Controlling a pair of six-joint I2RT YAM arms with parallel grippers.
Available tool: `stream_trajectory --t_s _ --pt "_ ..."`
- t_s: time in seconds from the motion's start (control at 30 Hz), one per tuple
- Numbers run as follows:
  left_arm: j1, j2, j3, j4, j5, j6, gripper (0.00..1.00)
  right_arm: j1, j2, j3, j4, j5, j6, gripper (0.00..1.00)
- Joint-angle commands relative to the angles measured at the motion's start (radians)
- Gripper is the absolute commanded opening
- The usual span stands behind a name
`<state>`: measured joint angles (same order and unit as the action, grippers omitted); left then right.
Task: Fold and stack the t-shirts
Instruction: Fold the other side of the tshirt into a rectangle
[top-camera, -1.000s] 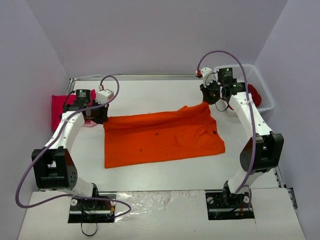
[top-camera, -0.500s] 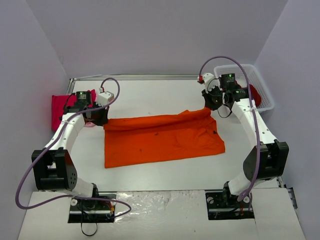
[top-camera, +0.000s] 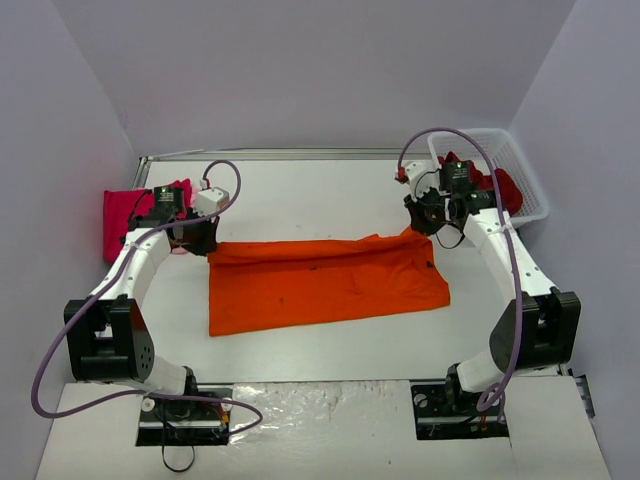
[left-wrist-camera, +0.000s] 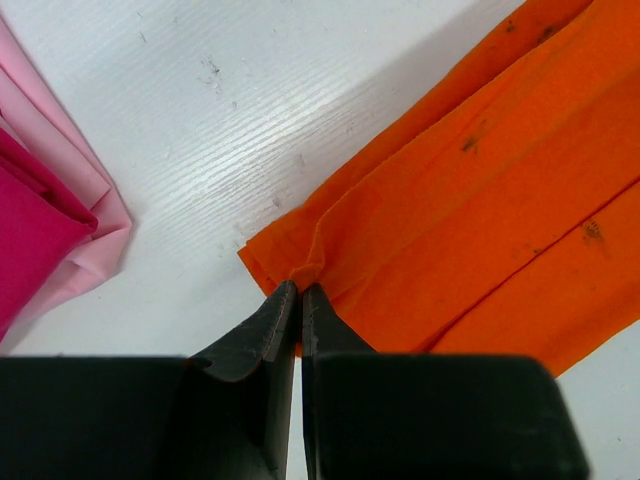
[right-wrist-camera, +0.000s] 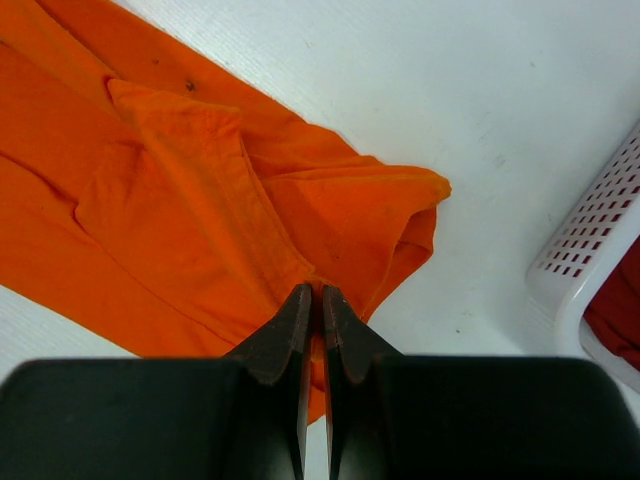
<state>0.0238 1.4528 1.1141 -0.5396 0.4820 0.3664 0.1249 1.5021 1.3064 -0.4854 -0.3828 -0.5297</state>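
Observation:
The bright orange t-shirt (top-camera: 325, 280) lies spread across the middle of the table, its far edge lifted and folded toward the front. My left gripper (top-camera: 203, 243) is shut on the shirt's far left corner (left-wrist-camera: 300, 272). My right gripper (top-camera: 418, 222) is shut on the shirt's far right corner (right-wrist-camera: 322, 285). A magenta-pink t-shirt (top-camera: 125, 215) lies folded on a pale pink one (left-wrist-camera: 70, 190) at the far left. A dark red t-shirt (top-camera: 505, 188) sits in the basket.
The white lattice basket (top-camera: 525, 170) stands at the far right corner, its wall also in the right wrist view (right-wrist-camera: 590, 250). The purple side walls close in the table on the left, the back and the right.
The right gripper has moved toward the front with the orange shirt's far edge, folding it over. The shirt looks narrower from back to front now.

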Motion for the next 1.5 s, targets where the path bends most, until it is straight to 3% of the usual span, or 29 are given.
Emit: stream_trajectory --t_s 0.0,0.53,1.23,1.47 --pt "0.005 -0.04 -0.002 0.015 0.02 0.025 0.02 -0.005 -0.052 -0.028 -0.018 -0.019 -0.015 0.0" --pt "-0.001 -0.066 -0.083 0.009 0.095 0.094 0.02 -0.005 -0.062 -0.185 -0.015 -0.05 -0.01 0.0" --pt "-0.013 -0.078 -0.158 0.032 0.053 0.143 0.02 -0.005 -0.04 -0.234 -0.018 -0.045 -0.007 0.0" --pt "-0.051 -0.081 -0.177 0.032 0.04 0.164 0.07 -0.005 -0.037 -0.254 -0.018 -0.042 -0.006 0.0"
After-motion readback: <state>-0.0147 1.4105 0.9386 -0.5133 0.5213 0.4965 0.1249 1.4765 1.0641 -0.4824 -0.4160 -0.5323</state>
